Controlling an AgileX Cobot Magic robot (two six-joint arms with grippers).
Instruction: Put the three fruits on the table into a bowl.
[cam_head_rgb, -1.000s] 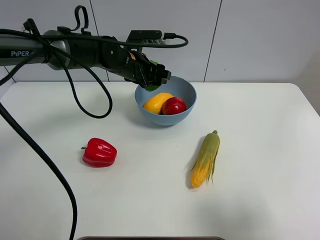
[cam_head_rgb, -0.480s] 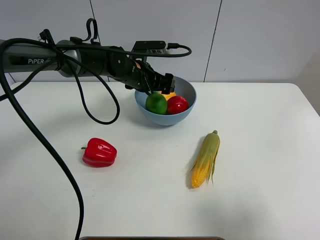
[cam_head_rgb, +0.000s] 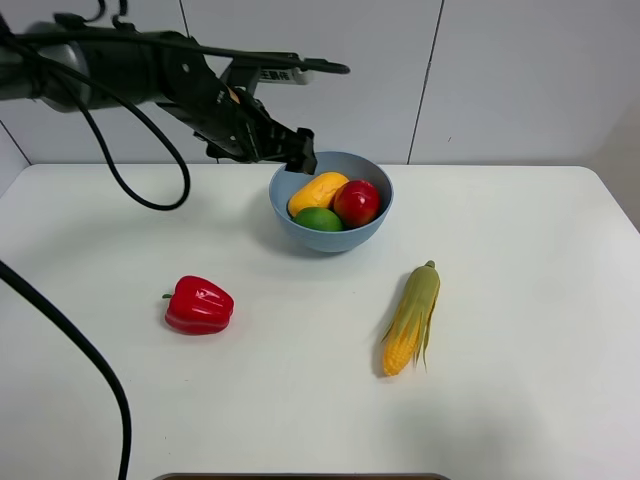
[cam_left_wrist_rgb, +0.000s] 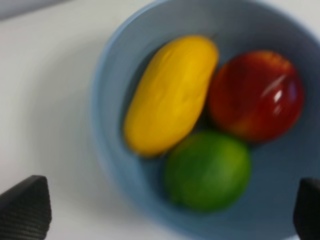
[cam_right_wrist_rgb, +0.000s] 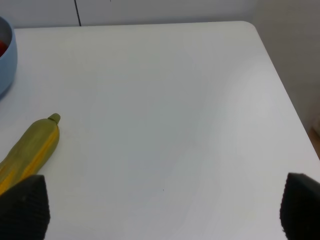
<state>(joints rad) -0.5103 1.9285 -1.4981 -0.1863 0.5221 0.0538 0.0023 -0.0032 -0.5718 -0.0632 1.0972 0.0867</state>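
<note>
The light blue bowl (cam_head_rgb: 383, 180) stands at the back middle of the white table (cam_head_rgb: 520, 300). In it lie the yellow-orange mango (cam_head_rgb: 317, 192), the red apple-like fruit (cam_head_rgb: 356, 202) and the green lime (cam_head_rgb: 319, 219). My left gripper (cam_head_rgb: 295, 155) hovers open and empty just above the bowl's back left rim. The left wrist view looks down on the bowl (cam_left_wrist_rgb: 112, 165) with the mango (cam_left_wrist_rgb: 170, 95), the red fruit (cam_left_wrist_rgb: 256, 95) and the lime (cam_left_wrist_rgb: 207, 170), with the left gripper (cam_left_wrist_rgb: 165, 212) spread wide. My right gripper (cam_right_wrist_rgb: 161, 207) is open and empty over bare table.
A red bell pepper (cam_head_rgb: 199, 305) lies at the front left of the bowl. A corn cob in green husk (cam_head_rgb: 411, 319) lies at its front right and also shows in the right wrist view (cam_right_wrist_rgb: 27, 150). The left arm's black cable hangs down the left side.
The left gripper let go of the lime, which now lies in the bowl beside the mango and red fruit. The gripper then rose and drew back to the left.
</note>
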